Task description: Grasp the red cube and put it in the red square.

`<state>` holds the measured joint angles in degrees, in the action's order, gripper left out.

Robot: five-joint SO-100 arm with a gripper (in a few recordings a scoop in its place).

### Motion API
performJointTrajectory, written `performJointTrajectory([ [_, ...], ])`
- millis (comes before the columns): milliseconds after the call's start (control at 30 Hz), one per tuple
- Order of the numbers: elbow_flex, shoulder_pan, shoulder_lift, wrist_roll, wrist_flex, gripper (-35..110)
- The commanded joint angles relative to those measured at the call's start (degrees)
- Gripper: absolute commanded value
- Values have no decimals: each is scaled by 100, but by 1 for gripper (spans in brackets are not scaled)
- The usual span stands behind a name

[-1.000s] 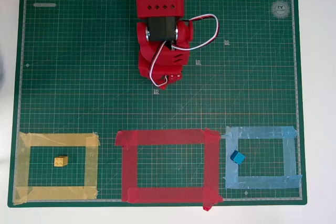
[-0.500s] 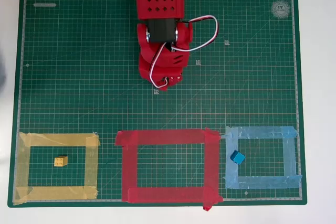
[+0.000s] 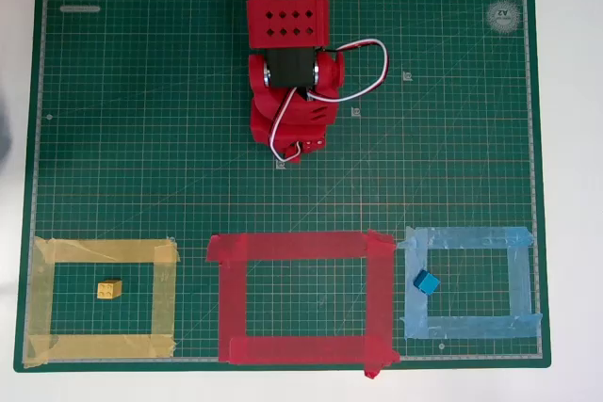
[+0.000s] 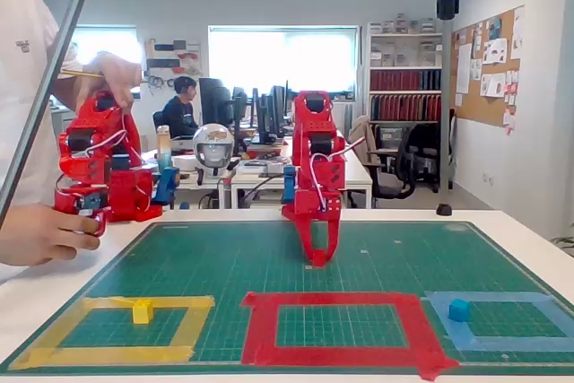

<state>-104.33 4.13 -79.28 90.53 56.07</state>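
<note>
The red arm [image 3: 287,54] reaches down from the far edge of the green cutting mat [image 3: 141,138], which lies on the white counter [image 3: 575,185], and its tool [image 4: 318,253] points at the mat near the middle, its tips on or just above the surface in the fixed view. There the two fingers [image 4: 305,239] stand slightly apart with a narrow gap between them, and something small and red sits low at the tips, but whether that is the red cube or part of the tool cannot be told. From overhead the tool [image 3: 294,152] is mostly covered by the arm's own body. The red square [image 3: 301,247] lies on the near side of the mat, straight toward the near edge from the tool and well apart from it, with bare mat inside its tape. To its left the yellow tape outline [image 3: 104,251] holds a yellow cube [image 3: 109,289]; to its right the light blue tape outline [image 3: 468,237] holds a blue cube [image 3: 427,281].
</note>
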Motion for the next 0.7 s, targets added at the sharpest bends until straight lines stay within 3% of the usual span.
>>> performJointTrajectory([
  [0, 211, 79, -62, 26, -62, 13],
  [300, 624, 105, 149, 44, -70, 12],
  [467, 642, 141, 149, 44, -70, -1],
  [667, 668, 141, 123, 53, -70, -1],
])
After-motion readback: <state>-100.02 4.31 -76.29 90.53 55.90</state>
